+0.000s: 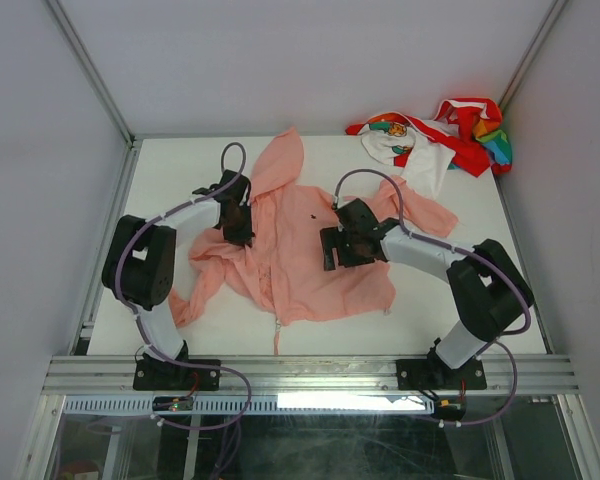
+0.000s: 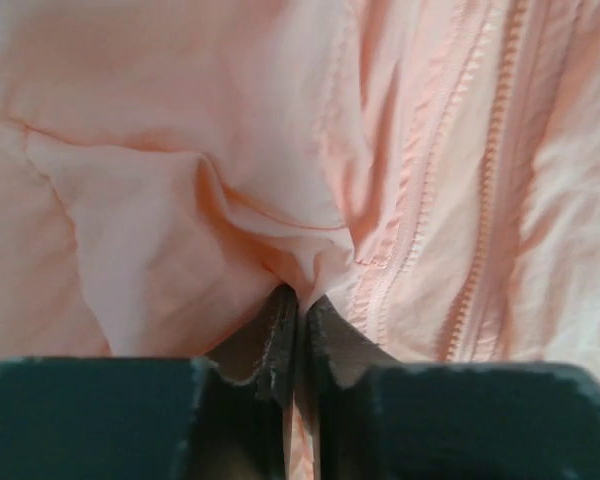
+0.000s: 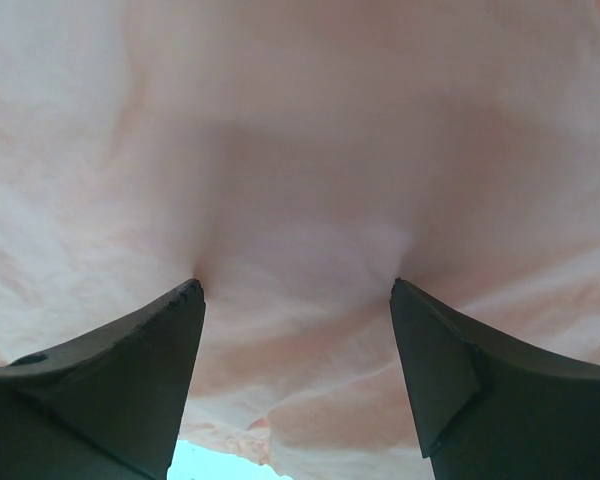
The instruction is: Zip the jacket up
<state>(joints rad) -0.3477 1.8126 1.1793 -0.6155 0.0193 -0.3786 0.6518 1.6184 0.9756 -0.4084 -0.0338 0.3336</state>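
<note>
Across the middle of the white bench (image 1: pixel 180 180) lies the thin salmon-pink hooded jacket (image 1: pixel 300 270), spread front-up but rumpled, with one sleeve thrown out to the right and the other bunched at the lower left. Its long axis runs almost straight away from the arm bases: the hood points to the far edge and the hem lies toward the near edge, where the slider's thin pull strip trails just past the hem. The left hand (image 1: pixel 238 225) sits on the jacket's left chest, and its wrist view shows its fingers (image 2: pixel 275 330) pressed together on a small raised fold of the pink cloth, just beside the pale pink zipper teeth (image 2: pixel 485 190) that run up the frame to the right. The right hand (image 1: pixel 332 250) rests on the right front panel, its two dark fingers (image 3: pixel 170 330) spread wide with the tips dimpling the cloth and nothing between them. The slider shows at the hem, but I cannot tell whether the two rows of teeth are joined anywhere. By my judgement the zipping proper has not begun: the front needs flattening, the slider must be gripped, and the whole run toward the hood remains. Well apart, in the far right corner, lies a crumpled red, white and rainbow-coloured garment (image 1: pixel 440 135).
</note>
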